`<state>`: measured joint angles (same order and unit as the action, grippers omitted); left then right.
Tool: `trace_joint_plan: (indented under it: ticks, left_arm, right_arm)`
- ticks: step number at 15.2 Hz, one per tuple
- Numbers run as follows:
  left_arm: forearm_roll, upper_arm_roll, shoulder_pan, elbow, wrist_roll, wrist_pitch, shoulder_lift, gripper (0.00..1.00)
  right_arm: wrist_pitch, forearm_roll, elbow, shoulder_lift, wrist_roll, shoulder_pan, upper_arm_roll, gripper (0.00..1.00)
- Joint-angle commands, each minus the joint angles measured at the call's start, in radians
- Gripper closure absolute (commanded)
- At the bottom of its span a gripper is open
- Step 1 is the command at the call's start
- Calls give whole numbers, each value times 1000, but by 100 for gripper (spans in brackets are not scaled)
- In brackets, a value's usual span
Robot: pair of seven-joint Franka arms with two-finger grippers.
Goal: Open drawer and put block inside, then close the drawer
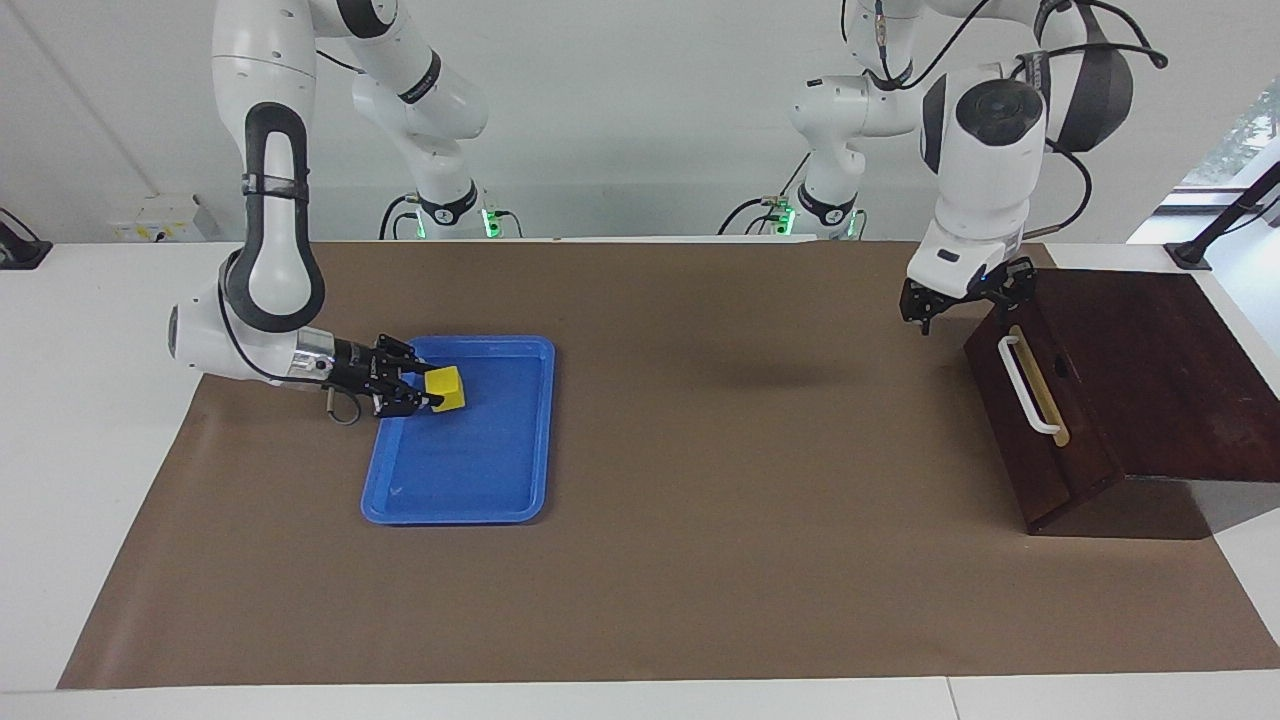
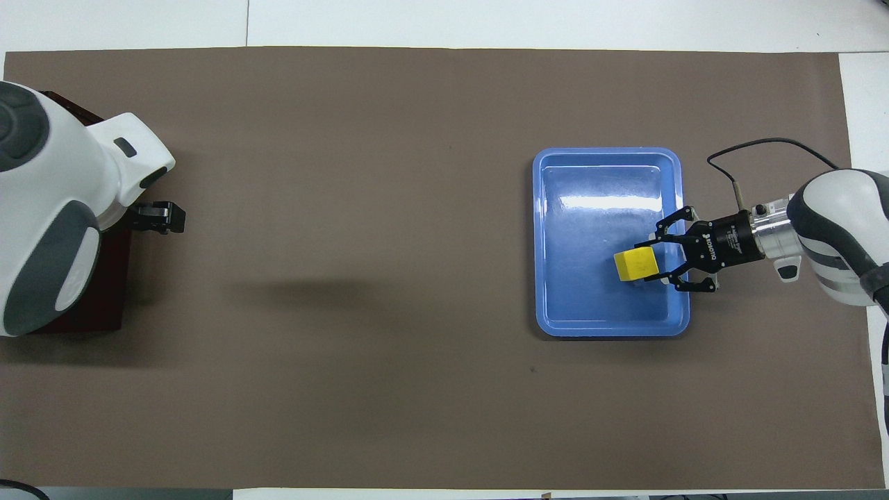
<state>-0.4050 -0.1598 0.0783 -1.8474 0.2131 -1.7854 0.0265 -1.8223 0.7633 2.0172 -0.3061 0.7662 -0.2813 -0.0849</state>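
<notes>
The yellow block (image 1: 447, 389) lies in the blue tray (image 1: 490, 470) toward the right arm's end of the table. My right gripper (image 1: 432, 388) reaches in at a downward slant from the tray's side, and its fingers are closed on the block's two sides; it also shows in the overhead view (image 2: 649, 262) with the block (image 2: 634, 265). The dark brown drawer (image 1: 1050, 430) is closed, and its white bar handle (image 1: 1028, 385) faces the table's middle. My left gripper (image 1: 965, 308) hangs open just above the drawer's upper front edge, near the handle's end that is nearer to the robots, holding nothing.
A brown mat (image 1: 700, 500) covers the table. In the overhead view the left arm hides most of the drawer (image 2: 104, 298). The tray (image 2: 597, 173) holds nothing but the block.
</notes>
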Motion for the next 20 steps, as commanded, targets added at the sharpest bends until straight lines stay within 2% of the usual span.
trace_joint_plan:
  ticks: [1, 4, 9, 13, 20]
  left_arm:
    - [-129, 9, -3, -58, 61, -86, 32, 0]
    - [-167, 14, -34, -68, 81, -149, 70, 0]
    - [-179, 14, -87, -125, 78, -261, 75, 0]
    - [-196, 14, -109, -167, 74, -316, 84, 0]
    - [-199, 14, -127, -187, 66, -358, 85, 1]
  right_arm:
    - [66, 19, -92, 12, 108, -4, -15, 100]
    - [112, 19, -184, 27, 240, 33, -33, 100]
    - [126, 22, -259, 94, 406, 111, -47, 100]
    - [129, 37, -328, 104, 505, 125, -94, 100]
    - [126, 50, -357, 105, 548, 125, -131, 100]
